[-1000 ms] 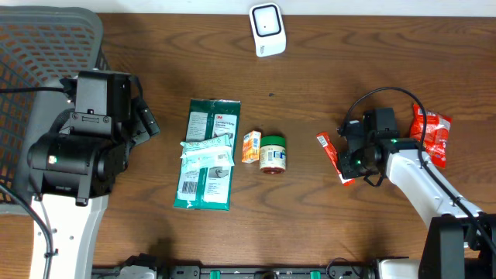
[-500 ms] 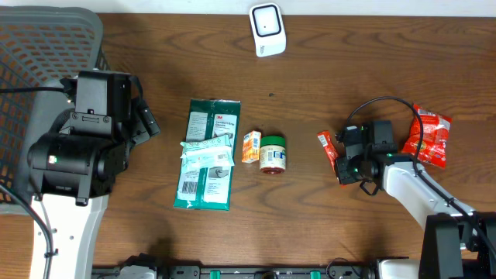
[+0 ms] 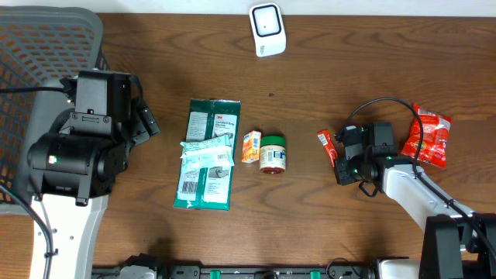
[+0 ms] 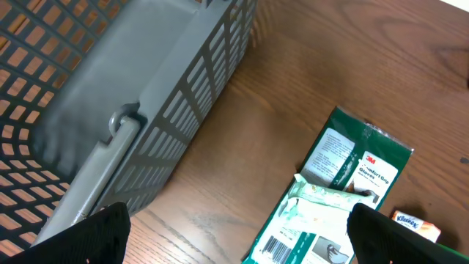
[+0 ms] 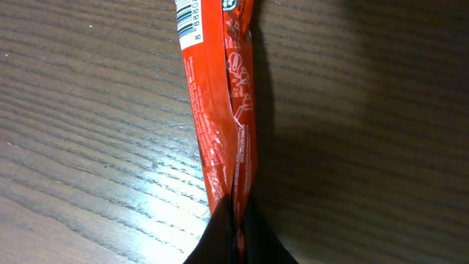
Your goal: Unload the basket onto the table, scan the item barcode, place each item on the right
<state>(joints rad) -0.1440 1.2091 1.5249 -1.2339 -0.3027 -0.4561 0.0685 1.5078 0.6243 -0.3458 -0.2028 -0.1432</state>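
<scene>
right tool (image 5: 233, 236): just pinched shut. A second ago the jaws were still a bit apart around the lower end of the red wrapper (image 3: 328, 147); now they're clenched on it.
red wrapper: on the right side of the worktop (image 3: 310, 85). It looks like it's still lying flat, not lifted as far as I can tell. It has barely shifted, just nudged a touch while the arm settled in.
barcode (image 5: 187, 18): shows at the far end of the wrapper in the wrist view, facing up and clear of the grip.
scanner (image 3: 267, 29): white unit at the back edge, well apart from the wrapper.
left tool (image 3: 144, 122): hasn't budged. It's spread wide and holding nothing, parked beside the basket (image 3: 46, 46).
other stuff: green pack (image 3: 209, 155), orange box (image 3: 250, 146), jar (image 3: 273, 153) and red bag (image 3: 430, 136) are all where they were.
what it means: my guess is the grab is done, so the next step is lifting the wrapper and carrying it to the scanner with the barcode turned toward it. It's a thin, floppy wrapper pinched at one end, so it might droop on the way.
</scene>
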